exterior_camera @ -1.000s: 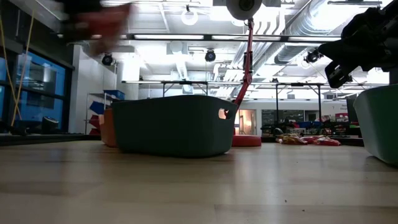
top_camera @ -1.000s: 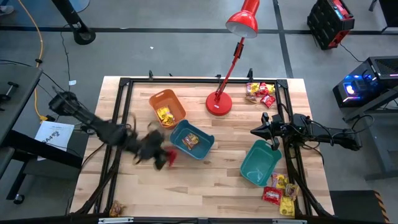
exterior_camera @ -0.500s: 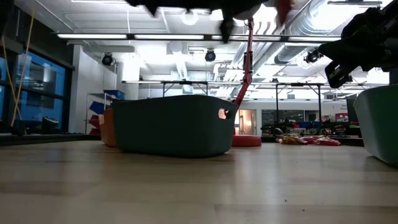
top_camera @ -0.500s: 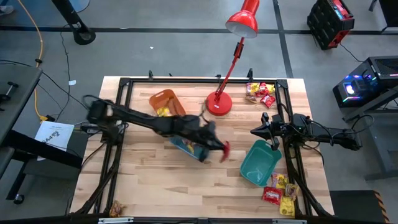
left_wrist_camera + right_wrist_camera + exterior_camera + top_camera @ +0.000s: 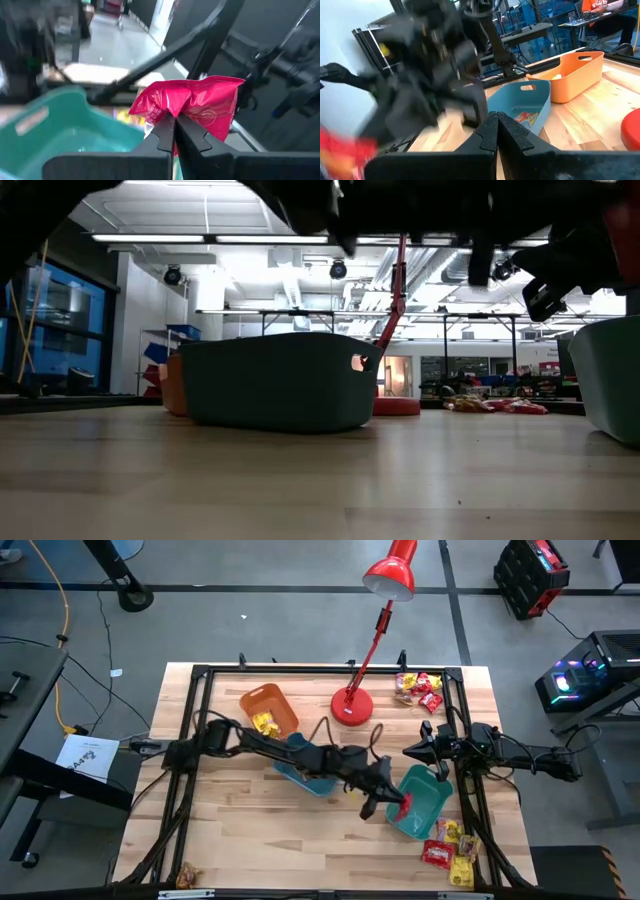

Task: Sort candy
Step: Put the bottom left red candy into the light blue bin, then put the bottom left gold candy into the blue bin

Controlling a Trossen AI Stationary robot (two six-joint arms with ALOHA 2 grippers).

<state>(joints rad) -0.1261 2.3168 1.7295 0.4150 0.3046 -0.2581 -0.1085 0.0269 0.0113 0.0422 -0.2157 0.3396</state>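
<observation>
My left gripper point(image 5: 393, 806) reaches across the table and hangs over the near-left rim of the green-teal bin point(image 5: 425, 795), shut on a red candy packet point(image 5: 192, 102). In the left wrist view that bin point(image 5: 60, 130) lies below the packet. My right gripper point(image 5: 412, 751) waits just beyond the same bin, shut and touching nothing; its shut fingertips show in its own view point(image 5: 496, 122). The orange bin point(image 5: 268, 712) holds yellow candy. The blue bin point(image 5: 322, 778) holds a few brown-orange packets. Loose candy lies in piles at the far right point(image 5: 418, 688) and the near right point(image 5: 450, 852). My left gripper pinches the red packet between its two fingers point(image 5: 160, 132) at the packet's lower edge point(image 5: 175, 114). The packet is lifted clear and stands out crumpled beyond the fingertips, above the green-teal bin.
The red desk lamp's base point(image 5: 352, 707) stands behind the blue bin, and its arm leans over the far edge. A black frame point(image 5: 200, 675) runs round the table. A few packets lie at the near left corner point(image 5: 187, 875). Bare wood point(image 5: 250, 840) stretches along the near side.
My left gripper has swept fast toward the table's right edge, from the left part of the table, over the blue bin, to above the green-teal bin. It has carried the red packet along, lifted clear the whole way.
</observation>
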